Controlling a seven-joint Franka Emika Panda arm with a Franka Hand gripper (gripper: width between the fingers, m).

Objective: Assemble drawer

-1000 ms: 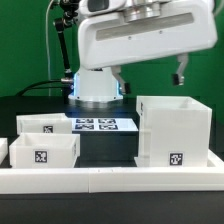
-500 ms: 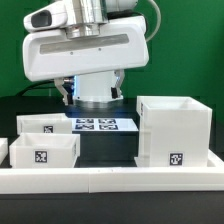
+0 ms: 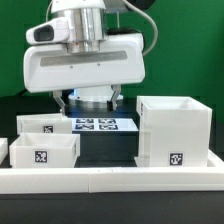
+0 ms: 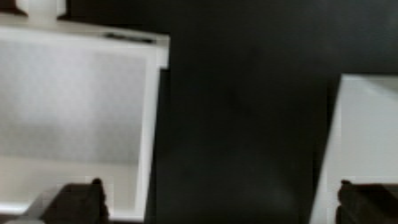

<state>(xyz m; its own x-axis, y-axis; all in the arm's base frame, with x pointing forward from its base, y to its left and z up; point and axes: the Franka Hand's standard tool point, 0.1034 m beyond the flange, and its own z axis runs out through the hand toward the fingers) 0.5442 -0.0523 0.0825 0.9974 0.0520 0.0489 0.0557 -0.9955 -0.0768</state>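
Observation:
The drawer's large boxy casing stands at the exterior view's right, with a tag on its front. Two open-top trays sit at the left, one in front and one behind, each tagged. My gripper hangs open and empty above the table behind the trays, and its fingertips are spread wide. In the wrist view the gripper looks down on bare black table between a white open-top tray and the edge of another white part. Nothing lies between the jaws.
The marker board lies flat on the table between the trays and the casing. A long low white border wall runs along the front. The arm's white base stands behind.
The arm has swung to the exterior view's left and come lower, from above the casing to above the area behind the trays. The gripper stays open. No part has moved.

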